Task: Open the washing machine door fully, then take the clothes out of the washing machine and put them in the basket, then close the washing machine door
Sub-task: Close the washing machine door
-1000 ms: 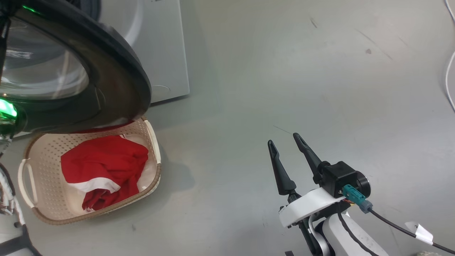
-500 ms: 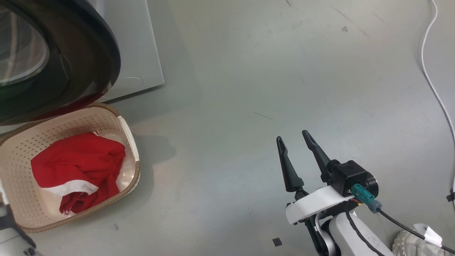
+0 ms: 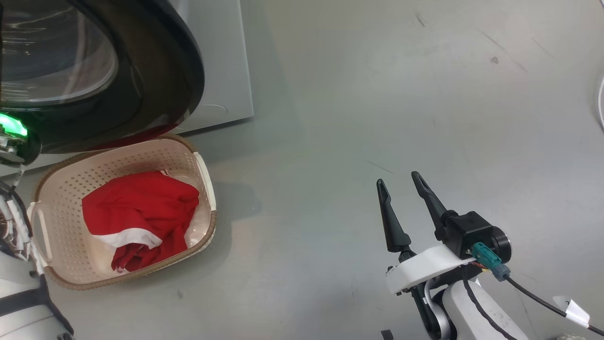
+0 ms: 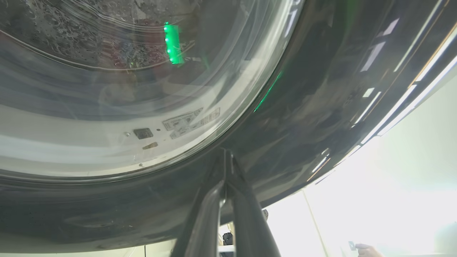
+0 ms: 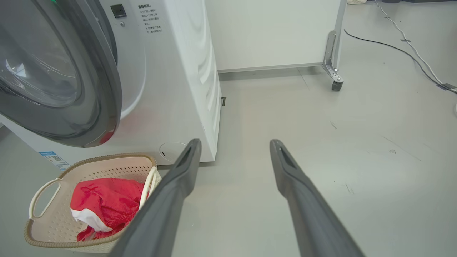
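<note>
Here the left end effector [image 4: 225, 157] is fully closed, its two dark fingers pressed together with nothing between them. In the left wrist view its tips sit at the glossy black rim of the washing machine door [image 4: 321, 89], just below the clear glass bowl; whether they actually touch the rim I cannot tell. A green light [image 4: 173, 43] reflects in the glass.

The right end effector [image 3: 398, 179] hangs over the bare grey floor [image 3: 354, 118], well apart from the machine, its fingers spread wide and holding nothing. The right wrist view shows the same wide gap in that end effector [image 5: 234, 142].

From that view the washing machine door [image 5: 103, 89] stands partway out from the front of the white washing machine [image 5: 171, 89], and its lower edge overhangs the far end of the basket [image 5: 107, 159]. The basket [image 3: 61, 198] sits on the floor just in front of the washing machine [image 3: 222, 71], under the door [image 3: 165, 85]. The clothes [image 3: 141, 208], red with a white band, lie bunched inside the basket, toward its right end in the head view. In the right wrist view the clothes [image 5: 107, 200] rest below the basket's rim.
</note>
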{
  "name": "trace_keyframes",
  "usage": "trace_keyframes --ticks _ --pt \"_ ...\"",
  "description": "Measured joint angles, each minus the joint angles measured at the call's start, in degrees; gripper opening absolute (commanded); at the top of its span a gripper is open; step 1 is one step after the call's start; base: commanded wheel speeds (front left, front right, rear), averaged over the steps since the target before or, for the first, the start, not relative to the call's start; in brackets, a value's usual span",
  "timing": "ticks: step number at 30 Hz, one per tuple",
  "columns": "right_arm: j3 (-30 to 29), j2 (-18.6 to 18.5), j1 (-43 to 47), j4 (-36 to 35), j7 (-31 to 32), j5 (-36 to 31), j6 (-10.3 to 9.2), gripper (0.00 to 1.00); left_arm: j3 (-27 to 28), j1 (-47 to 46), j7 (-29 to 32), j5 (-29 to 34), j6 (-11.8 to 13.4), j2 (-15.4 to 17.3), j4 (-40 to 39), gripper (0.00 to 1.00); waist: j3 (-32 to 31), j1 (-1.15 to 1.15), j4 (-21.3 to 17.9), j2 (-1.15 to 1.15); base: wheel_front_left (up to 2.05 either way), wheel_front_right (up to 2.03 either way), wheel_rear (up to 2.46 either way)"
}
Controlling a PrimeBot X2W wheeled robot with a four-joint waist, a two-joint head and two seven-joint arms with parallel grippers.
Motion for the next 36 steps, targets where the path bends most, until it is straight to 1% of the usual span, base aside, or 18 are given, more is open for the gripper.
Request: trace_keyframes --ticks 6,7,8,9,10,14,17,20,23,29,34,35,36 --pt "-0.18 -0.01 -0.02 1.01 0.0 -0.4 0.0 1.0 -0.01 3.04 -0.63 0.0 0.0 -0.63 0.74 0.0 -1.35 0.0 3.3 0.0 0.0 0.0 0.0" --pt "-0.21 0.0 -0.02 1.22 0.0 -0.4 0.0 1.0 0.03 3.59 -1.0 0.0 0.0 -0.75 0.88 0.07 -1.59 0.0 3.84 0.0 0.0 0.0 0.0" --pt "-0.26 -0.01 -0.02 1.49 0.0 -0.38 0.0 1.0 0.1 4.19 -1.3 0.01 0.0 -0.89 0.9 0.34 -1.86 0.0 4.39 0.0 0.0 0.0 0.0" --pt "-0.3 -0.01 -0.01 1.81 0.0 -0.35 0.0 1.0 0.19 4.77 -1.83 0.08 0.0 -0.92 0.87 0.74 -2.12 0.0 4.91 0.0 0.0 0.0 0.0" --pt "-0.35 -0.02 -0.01 1.98 0.0 -0.21 0.0 1.0 0.21 5.34 -2.32 0.37 0.0 -0.93 0.62 1.0 -2.4 0.0 5.44 0.0 0.0 0.0 0.0" --pt "-0.47 -0.03 0.0 2.33 0.0 0.23 0.0 1.0 0.66 6.95 -4.49 2.61 0.0 -0.92 -0.51 1.0 -3.55 0.0 7.36 0.0 0.0 0.0 0.0" --pt "-0.59 -0.05 0.0 2.69 0.0 0.24 0.0 1.0 0.01 8.47 -5.72 4.07 0.0 -0.93 -2.24 1.0 -4.48 0.0 8.59 0.0 0.0 0.0 0.0" --pt "-0.53 -0.04 0.0 2.93 0.0 0.42 0.0 1.0 -1.21 10.15 -7.4 7.84 0.0 -0.82 -5.14 1.0 -5.41 0.0 9.58 0.0 0.0 0.0 0.0" --pt "-0.51 -0.07 0.01 3.24 0.0 0.68 0.0 1.0 -2.93 11.71 -10.01 11.83 0.0 -0.02 -8.45 1.0 -6.28 0.0 10.43 0.0 0.0 0.0 0.0" --pt "-0.35 -0.1 0.01 3.7 0.0 0.77 0.0 1.0 -8.16 16.24 -15.55 20.65 0.0 3.23 -14.11 1.0 -7.87 0.0 11.74 0.0 0.0 0.0 0.0" --pt "0.07 -0.1 0.02 3.98 0.0 0.91 0.0 1.0 -13.08 21.19 -21.0 26.32 0.0 5.86 -16.21 1.0 -8.99 0.0 12.32 0.0 0.0 0.0 0.0" --pt "0.1 -0.1 0.02 4.15 0.0 1.26 0.0 1.0 -15.63 23.26 -23.47 29.15 0.0 7.17 -16.94 1.0 -9.36 0.0 12.43 0.0 0.0 0.0 0.0" --pt "0.1 -0.1 0.02 4.15 0.0 1.26 0.0 1.0 -15.63 23.26 -23.47 29.15 0.0 7.17 -16.94 1.0 -9.36 0.0 12.43 0.0 0.0 0.0 0.0"
